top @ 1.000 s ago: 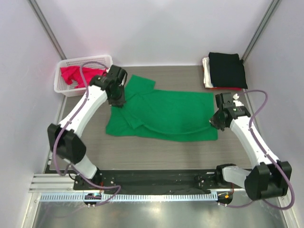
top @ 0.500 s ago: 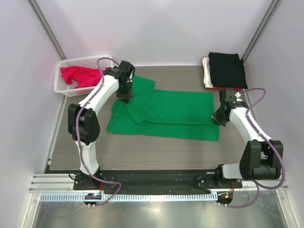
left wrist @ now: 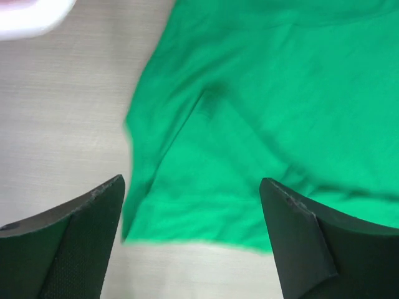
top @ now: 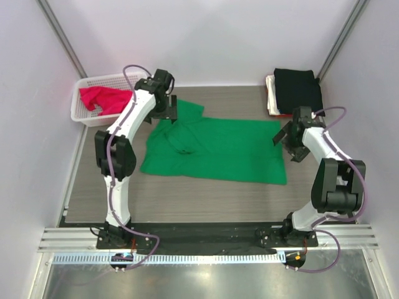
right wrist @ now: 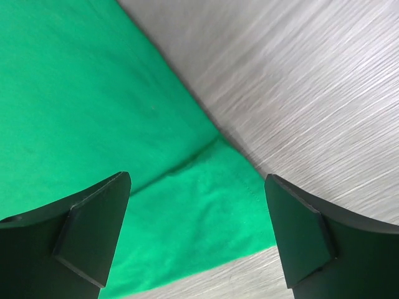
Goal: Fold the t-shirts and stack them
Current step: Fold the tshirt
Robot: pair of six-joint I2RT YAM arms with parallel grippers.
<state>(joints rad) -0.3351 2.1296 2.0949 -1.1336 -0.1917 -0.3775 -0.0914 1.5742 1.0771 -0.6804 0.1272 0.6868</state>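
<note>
At the far left, the white plastic lattice basket [top: 80, 111] sits in the back corner with the crumpled red-pink t-shirt [top: 103, 98] inside it, both as they were a second ago. Just right of the basket, the left gripper [top: 174, 111] has shifted slightly toward the back, near the back left sleeve of the bright green t-shirt [top: 218, 149]. In the blurred left wrist view its black fingers [left wrist: 81, 224] are spread wide with nothing between them, above the sleeve and hem of the green cloth [left wrist: 262, 124]. The green t-shirt lies spread across the middle of the grey-brown wood-grain tabletop [top: 206, 199]. The raised ridge seen along its front a second ago has gone, and its left part now shows a small pucker. At the garment's right edge, the right gripper [top: 287, 143] has shifted toward the back of the table. Its jaws are also wide apart and empty, and the right wrist view looks down on the green corner [right wrist: 93, 93] where it meets bare table [right wrist: 312, 93]. At the back right, the folded black t-shirt [top: 298, 90] tops the stack, with white t-shirts [top: 270, 94] and a sliver of a red t-shirt [top: 288, 116] showing beneath, unchanged.
</note>
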